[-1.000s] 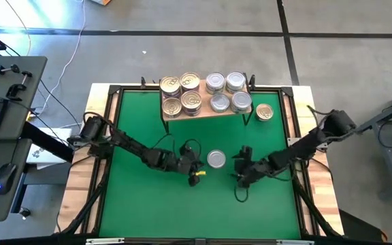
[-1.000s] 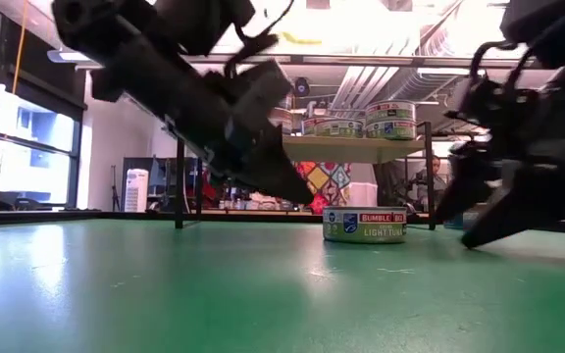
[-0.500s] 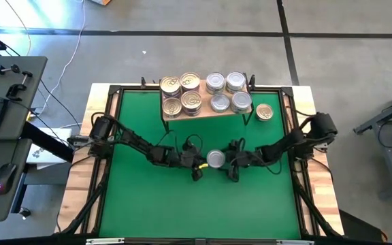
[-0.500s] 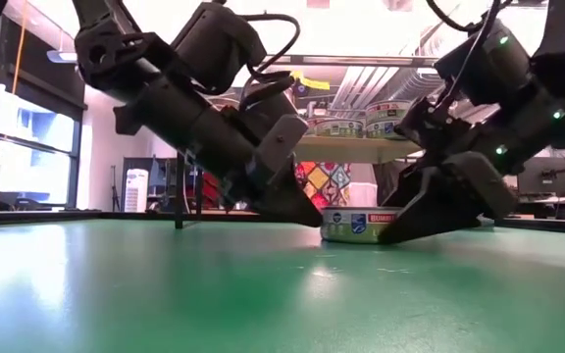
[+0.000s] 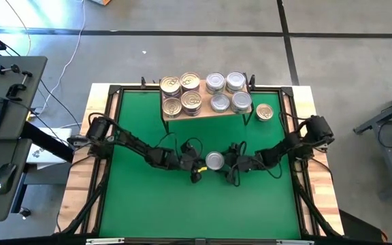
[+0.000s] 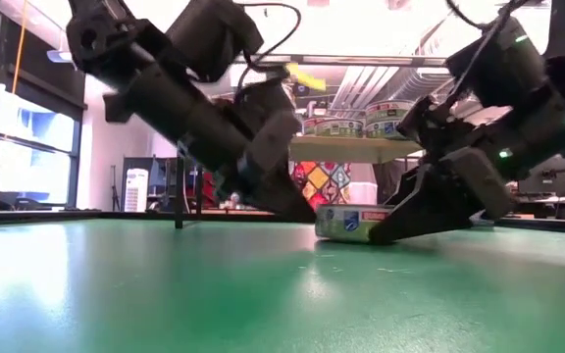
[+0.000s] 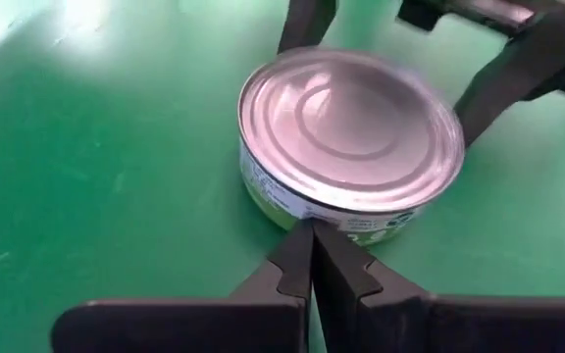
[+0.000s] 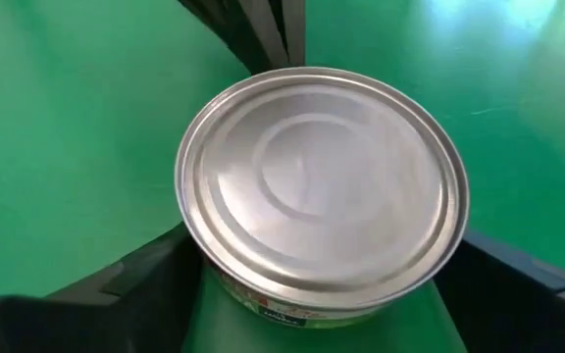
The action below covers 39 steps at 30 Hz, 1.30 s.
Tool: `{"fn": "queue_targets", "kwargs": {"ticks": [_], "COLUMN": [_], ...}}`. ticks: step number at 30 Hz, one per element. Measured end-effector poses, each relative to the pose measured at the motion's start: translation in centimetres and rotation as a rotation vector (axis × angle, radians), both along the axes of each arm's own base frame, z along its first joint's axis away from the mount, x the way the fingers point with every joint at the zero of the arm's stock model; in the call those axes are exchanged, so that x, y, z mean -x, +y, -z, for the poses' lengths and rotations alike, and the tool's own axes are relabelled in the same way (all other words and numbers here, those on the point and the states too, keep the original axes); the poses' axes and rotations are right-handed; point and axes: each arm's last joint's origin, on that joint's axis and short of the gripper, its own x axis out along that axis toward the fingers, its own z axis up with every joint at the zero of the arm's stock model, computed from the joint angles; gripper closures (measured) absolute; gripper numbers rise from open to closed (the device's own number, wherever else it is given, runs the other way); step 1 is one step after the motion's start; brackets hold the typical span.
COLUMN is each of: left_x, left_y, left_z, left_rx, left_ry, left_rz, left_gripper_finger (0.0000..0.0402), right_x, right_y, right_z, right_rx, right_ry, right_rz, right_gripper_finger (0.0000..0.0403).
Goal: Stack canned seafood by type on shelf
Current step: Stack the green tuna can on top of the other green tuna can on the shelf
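Meanwhile, the right hand [image 5: 224, 163] had moved in from the right side of the green desk [image 5: 141, 204], where it sat a second before, and now straddled the silver-lidded tin [image 5: 214, 160] at mid-desk, its fingers [image 8: 130, 284] spread wide on either side of the tin. The tin had shifted a little to the left and, in the low view, stood slightly tilted [image 6: 353, 223]. The left hand [image 5: 197, 167] had drawn closer too; its fingers [image 7: 297, 270] were pressed together, their tips meeting the tin's wall from the left.

On the shelf [image 5: 206, 113] at the far edge, four gold-lidded tins [image 5: 181, 94] stood on the left and four silver-lidded tins [image 5: 226, 92] on the right, as before. One gold-lidded tin [image 5: 264, 112] stayed on the desk just right of the shelf.

Whether the right hand's fingers actually touched the tin could not be made out. In the low view both arms hid most of the shelf, and the tin's label was partly covered by the right hand.
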Motion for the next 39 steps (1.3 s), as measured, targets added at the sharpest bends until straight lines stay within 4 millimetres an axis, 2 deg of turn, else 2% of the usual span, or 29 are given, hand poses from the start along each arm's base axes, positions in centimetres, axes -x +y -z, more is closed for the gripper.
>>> {"fn": "queue_targets", "kwargs": {"ticks": [11, 15, 19, 21, 25, 29, 31, 35, 39], "left_x": [1.3, 1.7, 2.4, 3.0, 3.5, 2.8, 1.9, 0.5, -0.4], "left_y": [-1.3, -1.7, -2.1, -2.0, -1.1, 0.4, 1.7, 5.1, 9.1], "left_z": [-2.3, -3.8, -7.2, -9.7, -16.0, -21.5, -23.7, -26.1, -26.5], "left_rx": [-0.003, -0.023, -0.052, -0.074, -0.167, -0.329, -0.391, -0.440, -0.393], "left_ry": [0.055, 0.022, -0.065, -0.118, -0.203, -0.201, -0.180, -0.116, -0.103], "left_rz": [0.014, 0.019, 0.046, 0.055, 0.080, 0.107, 0.099, 0.090, 0.104], "left_gripper_finger": [0.0401, 0.0401, 0.0401, 0.0401, 0.0401, 0.0401, 0.0401, 0.0401, 0.0401], "right_x": [1.8, 2.3, 2.9, 3.0, 2.8, 2.1, 1.7, 0.7, -0.4], "right_y": [3.0, 3.3, 2.6, 1.7, -1.0, -4.1, -5.8, -9.3, -12.3], "right_z": [-0.1, -2.4, -5.9, -8.2, -13.4, -18.1, -19.8, -22.1, -23.0], "right_rx": [-0.017, 0.001, 0.056, 0.084, 0.154, 0.215, 0.232, 0.256, 0.255], "right_ry": [0.002, -0.059, -0.139, -0.187, -0.204, -0.154, -0.104, -0.034, 0.032], "right_rz": [0.041, 0.057, 0.070, 0.094, 0.159, 0.209, 0.223, 0.274, 0.299], "right_gripper_finger": [0.0068, 0.0069, 0.0070, 0.0070, 0.0070, 0.0070, 0.0070, 0.0070, 0.0070]}}
